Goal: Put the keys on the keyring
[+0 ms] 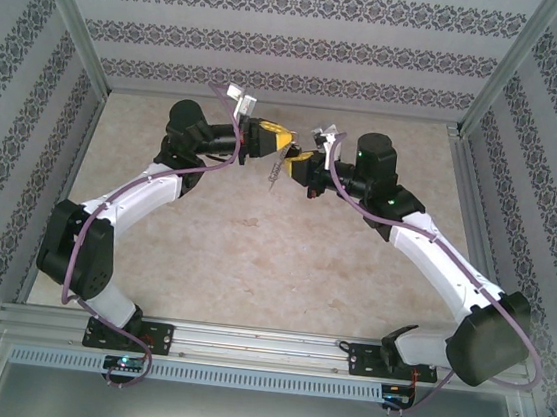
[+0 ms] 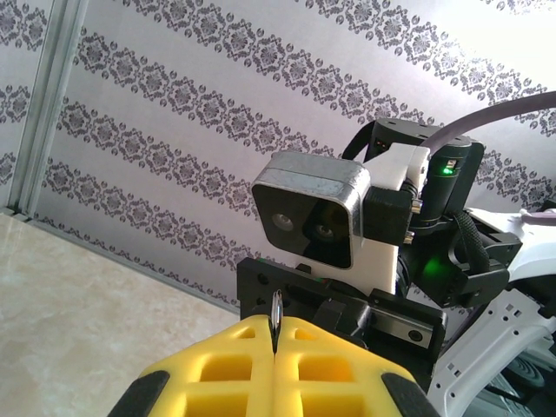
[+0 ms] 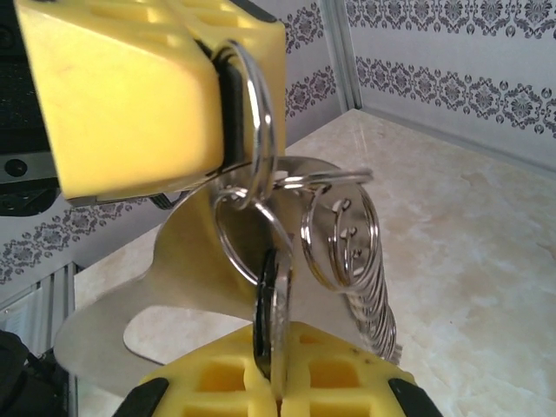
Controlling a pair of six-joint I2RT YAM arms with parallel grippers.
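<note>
Key (image 3: 271, 313) pinched edge-on between the closed right gripper (image 3: 278, 356) fingers, close beside the left gripper (image 2: 275, 339), itself clamped tight on a ring of the keyring (image 3: 174, 287).

No text, label or number is legible.

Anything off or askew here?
Nothing stands out: left pincer clamps a ring of the flat grey metal keyring, right pincer clamps the small black-headed silver key beside it, both mid-air.
</note>
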